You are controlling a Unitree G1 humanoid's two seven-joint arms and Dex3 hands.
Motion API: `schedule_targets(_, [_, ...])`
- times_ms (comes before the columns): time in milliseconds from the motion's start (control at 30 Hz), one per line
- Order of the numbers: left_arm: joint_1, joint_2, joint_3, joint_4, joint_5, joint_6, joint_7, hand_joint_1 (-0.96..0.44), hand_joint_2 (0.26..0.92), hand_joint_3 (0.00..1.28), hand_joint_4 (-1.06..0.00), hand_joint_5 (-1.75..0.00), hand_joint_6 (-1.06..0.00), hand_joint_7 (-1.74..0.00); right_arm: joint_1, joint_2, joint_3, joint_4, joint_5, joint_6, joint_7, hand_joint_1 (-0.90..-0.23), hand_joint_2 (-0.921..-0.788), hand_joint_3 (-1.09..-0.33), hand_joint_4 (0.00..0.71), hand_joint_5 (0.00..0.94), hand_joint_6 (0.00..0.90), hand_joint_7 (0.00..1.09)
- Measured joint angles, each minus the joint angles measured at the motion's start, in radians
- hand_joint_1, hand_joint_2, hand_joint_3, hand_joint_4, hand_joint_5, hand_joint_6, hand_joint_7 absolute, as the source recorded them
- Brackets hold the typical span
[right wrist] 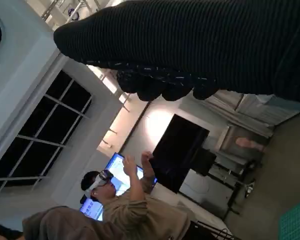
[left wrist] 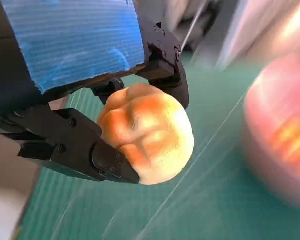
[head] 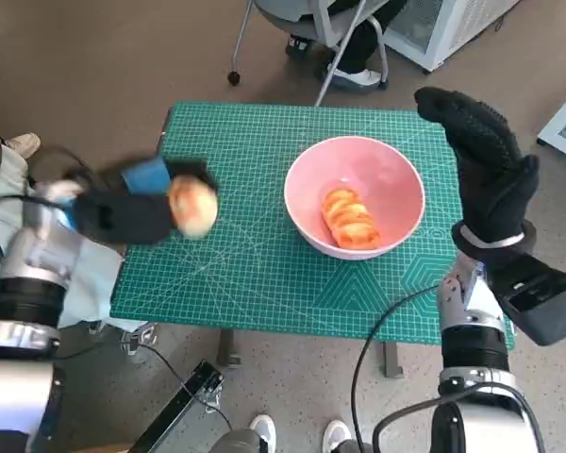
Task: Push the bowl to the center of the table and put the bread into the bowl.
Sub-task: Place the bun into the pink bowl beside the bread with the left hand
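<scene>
On the green-matted table (head: pixel 264 274), the left robot hand (head: pixel 137 209) clamps a bread roll (head: pixel 192 206) (bound for the pink bowl (head: pixel 396 222)); the right robot hand (head: pixel 486 165) hovers spread, empty.

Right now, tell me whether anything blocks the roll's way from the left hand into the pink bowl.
Nothing visible blocks it. The left hand holds the round golden bread roll above bare green cutting mat, left of the pink bowl, which already holds an orange ridged pastry.
</scene>
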Motion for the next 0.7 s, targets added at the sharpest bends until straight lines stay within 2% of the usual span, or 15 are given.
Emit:
schedule_targets(200, [-0.080, -0.045, 0.051, -0.092, -0.028, 0.029, 0.071, 0.00, 0.870, 0.16, -0.67, -1.16, -0.65, -1.19, -0.001, 0.000, 0.000, 0.001, 0.000, 0.003, 0.000, -0.593, -0.921, -0.746, 0.339, 0.003, 0.020, 0.78])
schedule_targets(433, [-0.157, -0.167, 0.039, -0.143, -0.024, 0.063, 0.163, 0.00, 0.909, 0.09, -0.64, -1.15, -0.67, -1.19, -0.001, 0.002, 0.002, 0.001, 0.000, 0.006, 0.000, -0.593, -0.921, -0.746, 0.339, 0.002, 0.019, 0.78])
schedule_targets(700, [-0.228, -0.302, -0.026, 0.030, 0.006, -0.033, 0.245, 0.00, 0.918, 0.07, -0.65, -1.14, -0.67, -1.20, -0.001, 0.005, 0.002, -0.002, 0.000, 0.008, 0.000, -0.603, -0.921, -0.741, 0.339, 0.002, 0.017, 0.79])
